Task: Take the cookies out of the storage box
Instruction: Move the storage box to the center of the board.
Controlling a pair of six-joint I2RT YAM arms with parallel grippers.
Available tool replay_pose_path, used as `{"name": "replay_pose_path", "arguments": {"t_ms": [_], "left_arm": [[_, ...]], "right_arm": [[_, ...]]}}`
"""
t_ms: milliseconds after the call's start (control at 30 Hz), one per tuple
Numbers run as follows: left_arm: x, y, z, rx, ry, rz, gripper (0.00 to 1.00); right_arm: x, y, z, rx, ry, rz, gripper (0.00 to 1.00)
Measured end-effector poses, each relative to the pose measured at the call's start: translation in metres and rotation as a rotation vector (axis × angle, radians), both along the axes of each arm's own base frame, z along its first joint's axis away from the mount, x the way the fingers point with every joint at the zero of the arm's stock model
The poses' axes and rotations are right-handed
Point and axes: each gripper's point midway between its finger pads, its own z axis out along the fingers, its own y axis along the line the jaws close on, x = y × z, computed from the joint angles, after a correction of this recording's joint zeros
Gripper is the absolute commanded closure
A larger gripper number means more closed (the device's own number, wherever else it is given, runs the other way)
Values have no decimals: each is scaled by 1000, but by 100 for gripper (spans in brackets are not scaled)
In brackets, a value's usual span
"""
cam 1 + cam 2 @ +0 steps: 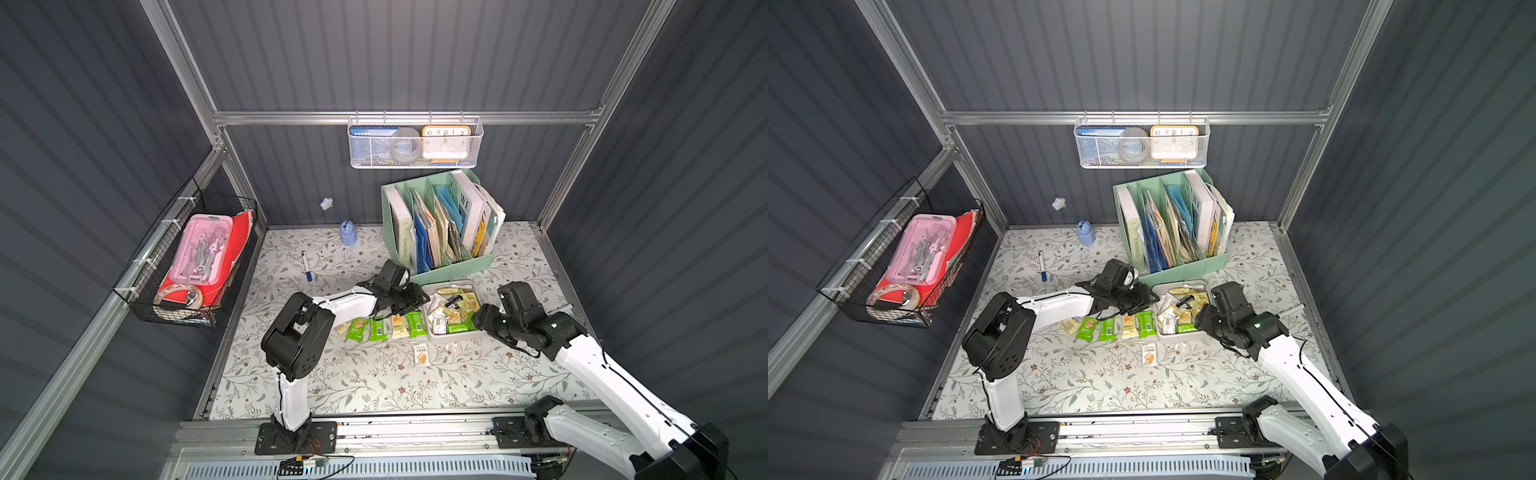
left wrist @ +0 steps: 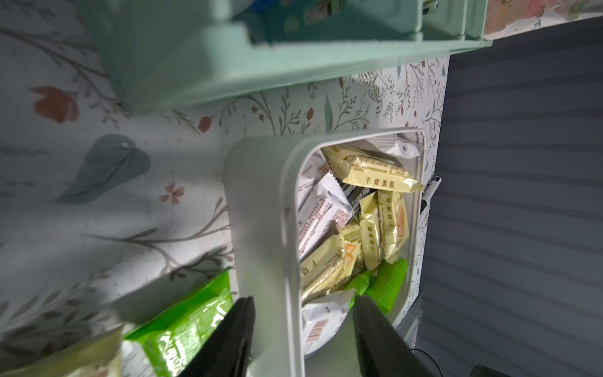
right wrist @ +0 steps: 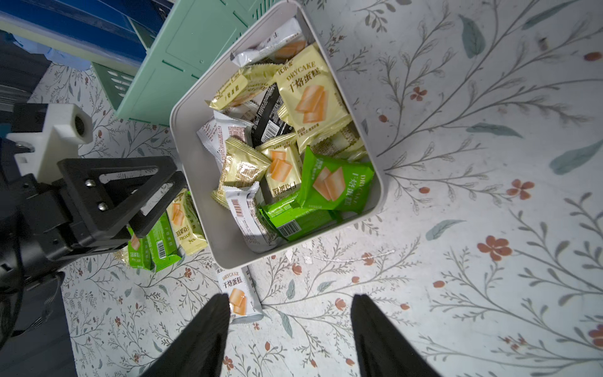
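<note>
Now, left end effector [image 2: 303,298] released, jaws astride storage box [image 2: 261,212] wall at box's 9 o'clock. Right end effector [image 3: 290,295] released, empty, at 3 o'clock. Cookies [image 3: 313,98] heaped inside. Best: left steadies wall, right plucks top green packet [image 3: 336,182] by edge.

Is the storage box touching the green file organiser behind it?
Apart. The left wrist view shows a strip of floral tabletop between the storage box and the file organiser.
</note>
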Motion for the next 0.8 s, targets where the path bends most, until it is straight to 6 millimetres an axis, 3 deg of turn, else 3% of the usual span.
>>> {"name": "replay_pose_path", "arguments": {"t_ms": [267,500,667,800], "left_arm": [[3,-14,3,-19,-6,-32,58],[8,-31,-1,-30,-18,-53,58],[12,-28,3,-11,-38,-6,53],[15,-10,24,5,-73,98,51]], "right_arm": [[-1,2,-2,9,17,7,35],[-2,7,-6,24,34,34,35],[2,16,-20,3,101,101,35],[18,27,-30,-34,153,161,35]]}}
